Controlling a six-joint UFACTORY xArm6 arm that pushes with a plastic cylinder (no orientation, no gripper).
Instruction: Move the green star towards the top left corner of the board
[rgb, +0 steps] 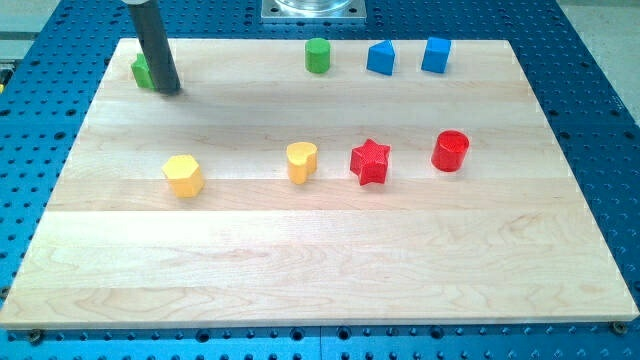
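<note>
- Near the view's top left corner of the wooden board (320, 250), my tip (168, 92) rests on the surface just to the right of the green star (142, 71), touching it or very nearly so; the rod hides the block's right part, so its star outline is only partly seen.
- Tool state: the arm ends in a plain dark rod (153, 45), with nothing that opens or closes; it holds nothing and at most presses against the green star's side.
- Pose: the rod enters from the view's top edge and leans slightly, its lower end lying a little further to the view's right than its upper part.
- Task block: the green star sits close to the board's top edge and left edge, well apart from every other block.
- Top row, camera view: a green cylinder (318, 56) stands near the top edge at mid-board; a blue block with a sloped top (381, 58) and a blue cube (436, 55) stand just beside each other to its right.
- Middle row: a yellow hexagonal block (183, 176) at the left, a yellow rounded block (301, 161) near the centre, a red star (370, 161) just to its right, and a red cylinder (450, 151) further right.
- Surroundings: a blue perforated table (590, 80) frames the board on all sides.
</note>
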